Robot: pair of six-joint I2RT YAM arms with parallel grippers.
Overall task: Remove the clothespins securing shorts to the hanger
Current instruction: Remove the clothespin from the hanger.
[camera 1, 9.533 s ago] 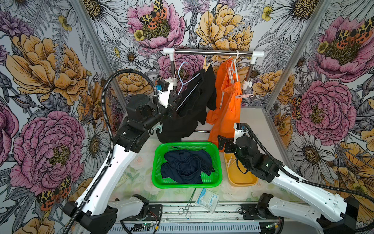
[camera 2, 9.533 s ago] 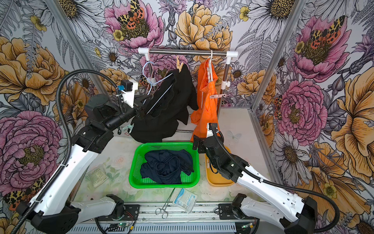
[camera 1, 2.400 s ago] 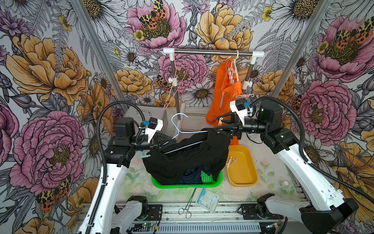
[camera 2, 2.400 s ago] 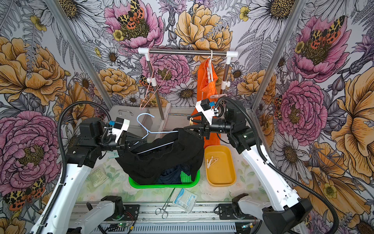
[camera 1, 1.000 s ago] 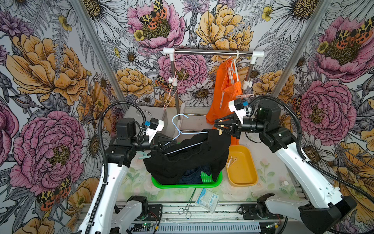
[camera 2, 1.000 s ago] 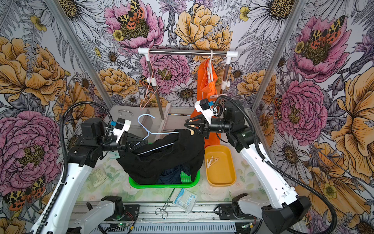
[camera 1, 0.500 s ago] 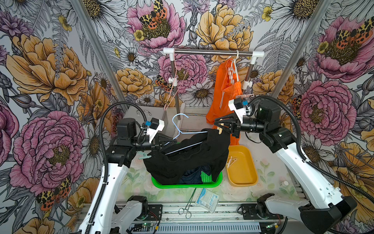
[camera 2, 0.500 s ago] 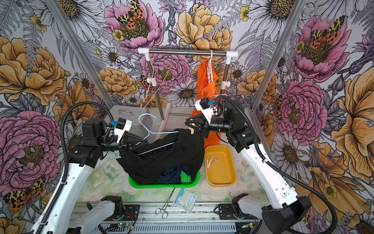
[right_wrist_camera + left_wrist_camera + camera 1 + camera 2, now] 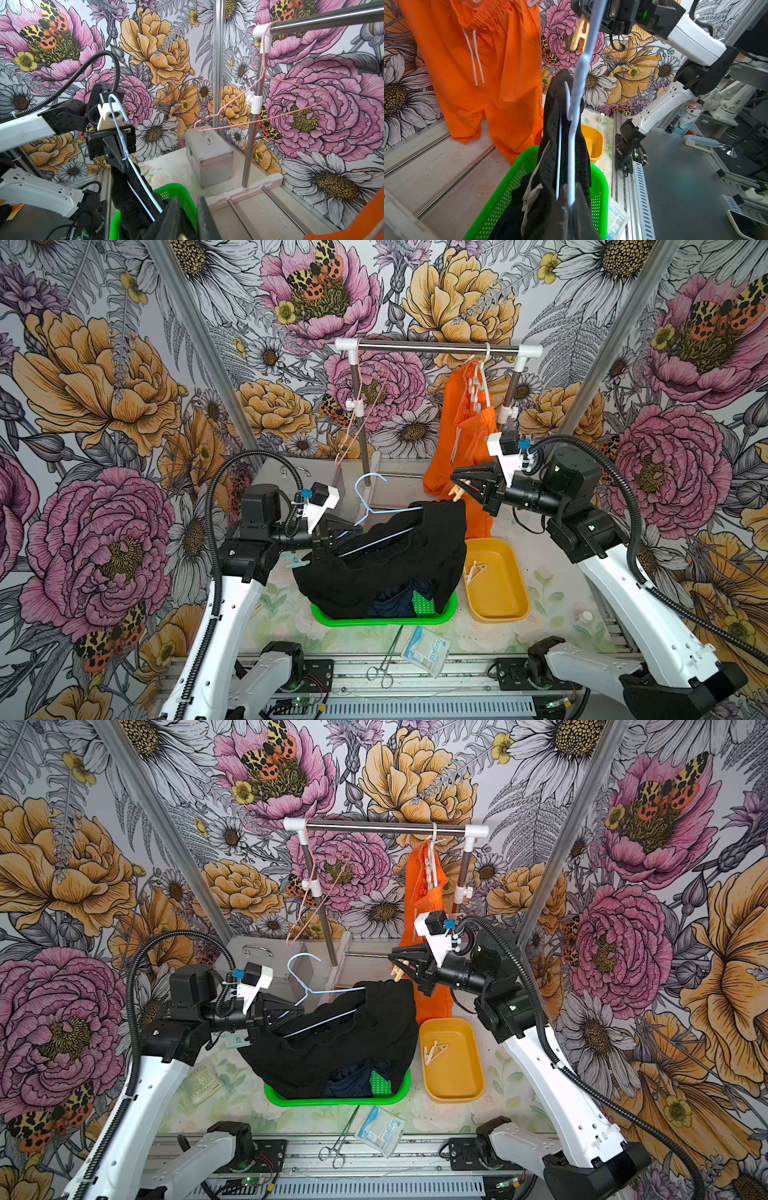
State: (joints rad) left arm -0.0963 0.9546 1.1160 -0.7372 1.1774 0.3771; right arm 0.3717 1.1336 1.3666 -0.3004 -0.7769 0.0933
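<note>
The wooden clothespin (image 9: 457, 493) sits between the fingers of the right gripper (image 9: 456, 486), which are closed narrowly on it. It is just above the raised corner of the black shorts (image 9: 395, 556); the left wrist view shows it clear of the cloth.

The black shorts hang over a blue hanger (image 9: 579, 87). The left gripper (image 9: 354, 532) is closed fully on the hanger's wire near its neck. The shorts sag into a green basket (image 9: 332, 616), which also holds the navy shorts (image 9: 395, 601).

A teal clothespin (image 9: 293, 560) lies under the left arm, beside the edge of the black shorts. Whether it grips the cloth cannot be told.

Just beside the basket, a yellow tray (image 9: 498, 605) holds pale clothespins (image 9: 473, 572). Behind the tray, the orange shorts (image 9: 469, 439) hang from the rail (image 9: 415, 348).
</note>
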